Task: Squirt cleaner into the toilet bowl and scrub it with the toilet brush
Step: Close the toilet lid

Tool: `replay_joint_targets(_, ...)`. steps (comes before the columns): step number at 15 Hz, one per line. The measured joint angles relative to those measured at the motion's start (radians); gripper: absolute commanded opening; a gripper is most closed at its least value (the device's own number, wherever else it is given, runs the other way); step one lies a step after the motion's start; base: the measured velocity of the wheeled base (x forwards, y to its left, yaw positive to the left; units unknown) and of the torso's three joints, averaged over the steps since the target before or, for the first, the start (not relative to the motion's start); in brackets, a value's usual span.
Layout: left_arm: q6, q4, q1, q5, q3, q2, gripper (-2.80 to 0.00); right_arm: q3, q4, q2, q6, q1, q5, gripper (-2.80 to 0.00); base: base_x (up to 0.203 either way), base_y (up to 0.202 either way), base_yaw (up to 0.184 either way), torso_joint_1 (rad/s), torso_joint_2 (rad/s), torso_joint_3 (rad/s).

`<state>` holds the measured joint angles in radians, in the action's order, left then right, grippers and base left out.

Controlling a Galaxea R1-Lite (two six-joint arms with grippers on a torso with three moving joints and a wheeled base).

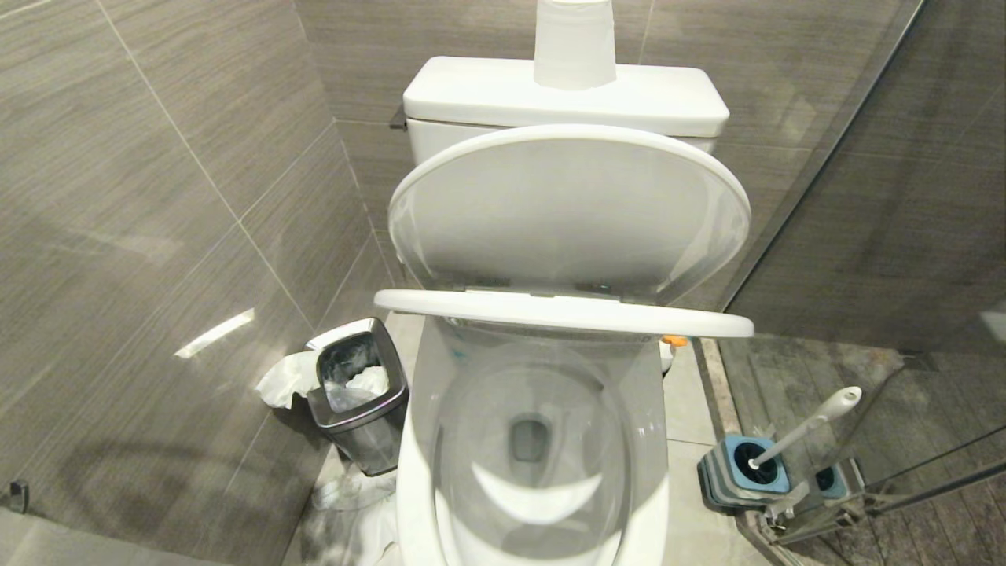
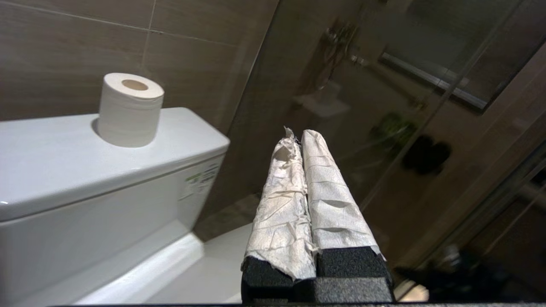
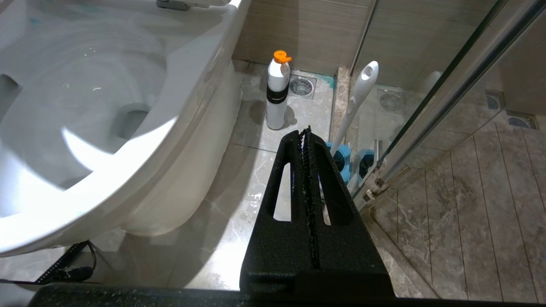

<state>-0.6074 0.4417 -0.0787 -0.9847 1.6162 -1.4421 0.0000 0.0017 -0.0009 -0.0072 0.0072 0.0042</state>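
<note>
Toilet bowl (image 1: 531, 456): centre of scene, seat and lid raised, basin open; faint blue traces of cleaner (image 1: 457, 353) near the far left rim, otherwise white. Bottle (image 3: 277, 94): white, orange cap, upright on the floor right of the bowl, near the far wall. Brush (image 1: 802, 428): standing in its holder (image 1: 743, 472) on the floor at right, beside the glass screen, untouched. Left gripper (image 2: 303, 140): jaws pressed together, paper-wrapped, empty, raised near the cistern (image 2: 106, 162), which carries a paper roll (image 2: 130, 110). Right gripper (image 3: 306, 136): jaws closed, empty, low beside the bowl, pointing toward bottle and brush. Step judged: before or between grasps. Next move calls for the seat lowered onto the bowl.
</note>
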Motion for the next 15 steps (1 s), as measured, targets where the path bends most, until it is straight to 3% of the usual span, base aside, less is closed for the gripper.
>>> replay_joint_targets(2, -0.196, -0.162, 0.022, -0.008, 0.167, 0.000, -2.80, 0.000, 0.000, 0.000, 0.000, 0.000, 0.000, -2.80, 0.000, 0.000, 0.000, 0.000, 0.00, 0.000)
replay_joint_targets(3, -0.242, -0.263, 0.030, -0.012, 0.226, 0.000, -2.80, 0.000, 0.000, 0.000, 0.000, 0.000, 0.000, -2.80, 0.000, 0.000, 0.000, 0.000, 0.00, 0.000)
replay_joint_targets(4, -0.238, -0.369, 0.034, -0.012, 0.261, 0.001, -2.80, 0.000, 0.000, 0.000, 0.000, 0.000, 0.000, -2.80, 0.000, 0.000, 0.000, 0.000, 0.00, 0.000)
replay_joint_targets(5, -0.186, -0.475, 0.034, -0.001, 0.283, 0.001, -2.80, 0.000, 0.000, 0.000, 0.000, 0.000, 0.000, -2.80, 0.000, 0.000, 0.000, 0.000, 0.00, 0.000)
replay_joint_targets(6, -0.090, -0.576, 0.027, 0.030, 0.296, 0.002, -2.80, 0.000, 0.000, 0.000, 0.000, 0.000, 0.000, -2.80, 0.000, 0.000, 0.000, 0.000, 0.00, 0.000)
replay_joint_targets(9, 0.307, -0.916, -0.081, 0.285, 0.311, 0.038, -2.80, 0.000, 0.000, 0.000, 0.000, 0.000, 0.000, -2.80, 0.000, 0.000, 0.000, 0.000, 0.00, 0.000)
replay_joint_targets(10, 0.387, -1.015, -0.104, 0.347, 0.313, 0.060, -2.80, 0.000, 0.000, 0.000, 0.000, 0.000, 0.000, -2.80, 0.000, 0.000, 0.000, 0.000, 0.00, 0.000)
replay_joint_targets(11, 0.439, -1.113, -0.120, 0.381, 0.312, 0.085, -2.80, 0.000, 0.000, 0.000, 0.000, 0.000, 0.000, -2.80, 0.000, 0.000, 0.000, 0.000, 0.00, 0.000)
replay_joint_targets(13, 0.466, -1.287, -0.137, 0.398, 0.286, 0.124, -2.80, 0.000, 0.000, 0.000, 0.000, 0.000, 0.000, -2.80, 0.000, 0.000, 0.000, 0.000, 0.00, 0.000)
replay_joint_targets(15, 0.499, -1.374, -0.160, 0.438, 0.270, 0.134, -2.80, 0.000, 0.000, 0.000, 0.000, 0.000, 0.000, -2.80, 0.000, 0.000, 0.000, 0.000, 0.00, 0.000)
